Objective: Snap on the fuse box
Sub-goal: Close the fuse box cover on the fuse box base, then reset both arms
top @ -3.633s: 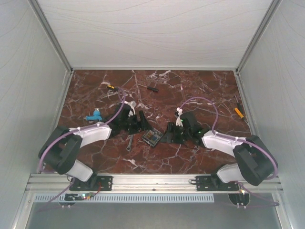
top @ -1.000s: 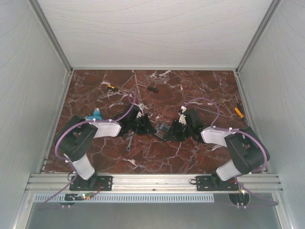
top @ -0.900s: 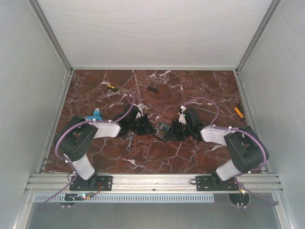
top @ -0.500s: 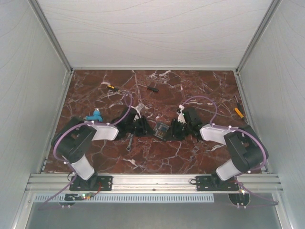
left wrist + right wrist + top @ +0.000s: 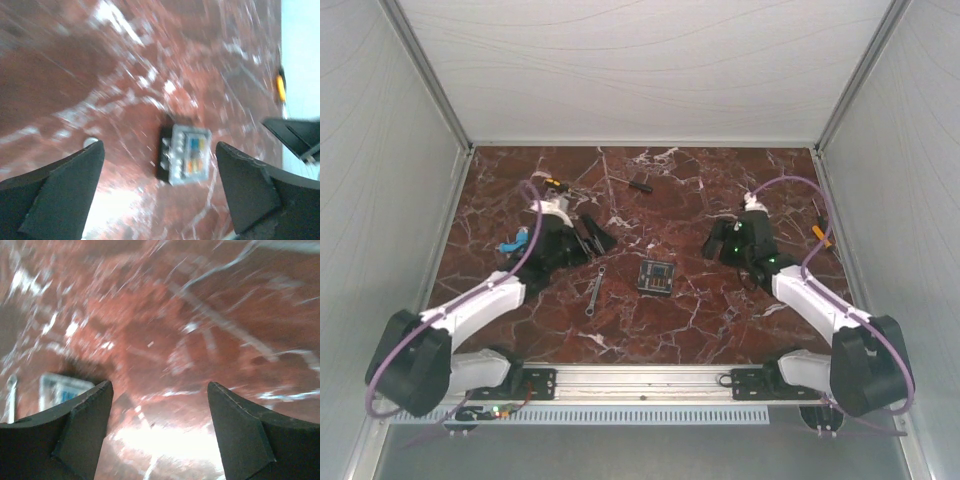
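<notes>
**Fuse box lying free on the marble table, both of my grippers open**

*Top view.* The fuse box (image 5: 656,277) lies flat on the table (image 5: 720,320), between my two arms and touched by neither. From here it is a small, dark, squarish block with faint coloured specks on its top face. The table is polished red-brown stone with white veins. My left gripper (image 5: 595,238) and right gripper (image 5: 718,243) sit well apart from the box, one on each side. A slim metal wrench (image 5: 594,292) lies just left of the box.

*Left wrist view (blurred).* The box (image 5: 185,156) shows a black body under a pale, glossy top. Blue and orange-yellow fuses show through it, with a row of small rounded bumps along one side. My dark, wedge-shaped fingers (image 5: 65,190) stand wide, with nothing between them.

*Right wrist view (heavily blurred).* Only a pale corner of the box (image 5: 62,387) shows at lower left, beside the wrench (image 5: 10,390). My matte black fingers (image 5: 245,435) are spread wide over bare, shiny marble.
</notes>
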Controlling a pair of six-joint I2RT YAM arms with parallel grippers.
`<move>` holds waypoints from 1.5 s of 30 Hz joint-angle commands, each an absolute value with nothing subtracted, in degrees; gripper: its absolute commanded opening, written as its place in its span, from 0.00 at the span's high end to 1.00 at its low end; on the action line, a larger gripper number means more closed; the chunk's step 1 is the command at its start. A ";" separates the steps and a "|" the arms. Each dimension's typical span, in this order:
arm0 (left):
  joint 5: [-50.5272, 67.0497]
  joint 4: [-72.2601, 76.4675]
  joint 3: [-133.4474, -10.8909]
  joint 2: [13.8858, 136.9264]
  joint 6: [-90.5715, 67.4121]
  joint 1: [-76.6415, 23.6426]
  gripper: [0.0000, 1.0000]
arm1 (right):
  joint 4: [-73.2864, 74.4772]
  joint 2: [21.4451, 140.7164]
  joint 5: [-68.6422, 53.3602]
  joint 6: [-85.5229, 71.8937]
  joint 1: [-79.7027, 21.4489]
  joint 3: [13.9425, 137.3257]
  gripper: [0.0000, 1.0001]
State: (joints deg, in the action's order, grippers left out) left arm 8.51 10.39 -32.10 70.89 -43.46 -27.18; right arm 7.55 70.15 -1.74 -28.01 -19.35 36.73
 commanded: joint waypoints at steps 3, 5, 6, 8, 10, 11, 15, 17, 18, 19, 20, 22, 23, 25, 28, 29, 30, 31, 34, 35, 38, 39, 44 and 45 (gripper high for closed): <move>-13.08 10.84 -28.08 61.30 -38.05 -17.85 0.01 | -4.84 63.67 23.79 -21.89 -17.31 31.79 0.22; -16.19 11.51 -26.85 58.81 -36.22 -14.37 0.01 | -13.72 62.02 27.02 -18.23 -16.79 27.75 0.19; -18.51 12.17 -25.99 57.75 -35.54 -13.08 0.01 | -19.06 61.55 26.91 -16.12 -16.14 24.85 0.16; -24.83 14.41 -23.51 55.80 -34.99 -10.97 0.01 | -30.62 62.23 26.43 -12.85 -14.13 19.83 0.05; -30.62 18.35 -20.20 54.01 -33.18 -8.59 0.01 | -33.69 64.29 27.27 -8.95 -13.54 19.84 0.02; -32.25 20.85 -18.90 53.29 -31.78 -7.82 0.01 | -35.91 66.55 27.79 -7.17 -13.38 20.03 0.02; -36.51 34.58 -12.68 53.85 -23.37 -7.12 0.01 | -45.07 76.08 28.08 -2.24 -13.26 19.39 0.02; -35.28 45.75 -8.43 56.91 -19.04 -6.39 0.01 | -55.65 81.52 28.09 0.99 -13.30 17.06 0.02; -33.62 54.09 -6.05 59.53 -16.84 -5.83 0.01 | -60.03 83.47 28.59 3.82 -13.74 16.57 0.02; -32.02 61.21 -4.11 62.35 -14.55 -5.43 0.01 | -64.16 85.06 25.76 5.23 -13.21 15.66 0.02; -31.00 66.92 -2.80 66.88 -12.68 -5.23 0.01 | -64.95 86.31 23.25 4.09 -12.07 15.22 0.02; -27.76 76.80 -2.15 71.57 -8.27 -5.11 0.01 | -67.82 87.97 18.51 3.52 -9.68 14.28 0.02; -24.52 78.73 -2.29 73.14 -5.98 -5.00 0.01 | -64.34 86.44 14.10 2.70 -8.63 14.95 0.02; -19.04 81.70 -4.02 76.60 -3.32 -4.53 0.01 | -65.03 87.58 5.66 1.45 -5.05 14.89 0.02; -10.30 86.74 -4.76 83.49 -3.68 -2.80 0.01 | -59.13 89.23 0.04 -0.25 -2.00 18.19 0.02; -7.66 90.62 -4.67 86.98 -3.26 -2.15 0.01 | -59.88 90.49 -1.59 -0.33 -1.59 18.98 0.02; -4.90 94.25 -4.77 90.19 -2.29 -1.65 0.01 | -60.16 90.24 -2.38 -0.54 -1.07 18.81 0.02; -2.40 93.40 -5.29 90.38 -1.86 -1.48 0.01 | -58.26 89.75 -2.33 -0.64 -0.96 19.24 0.02; 0.29 81.86 -10.12 88.95 -2.56 -0.33 0.01 | -58.40 89.81 -2.48 -0.69 -0.85 19.25 0.02; 0.23 79.12 -12.08 89.29 -3.28 0.37 0.01 | -59.00 90.03 -2.36 -0.69 -0.88 19.15 0.02; 1.27 77.37 -12.72 89.24 -4.04 1.20 0.01 | -58.81 89.94 -2.38 -0.77 -0.85 19.18 0.02; 1.26 75.72 -12.96 88.84 -4.42 1.23 0.00 | -58.69 89.89 -2.51 -0.72 -0.85 19.23 0.02; 0.99 76.22 -12.99 89.03 -4.31 1.22 0.00 | -58.57 89.95 -2.50 -0.70 -0.81 19.25 0.02; 1.05 76.09 -13.01 89.00 -4.36 1.20 0.00 | -58.54 89.99 -2.50 -0.70 -0.86 19.32 0.02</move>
State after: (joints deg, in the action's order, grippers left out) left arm -0.78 74.15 -12.23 88.99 -4.51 0.82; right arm -57.04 89.78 -1.80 -0.36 -1.15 18.39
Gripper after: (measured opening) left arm 0.994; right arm 0.980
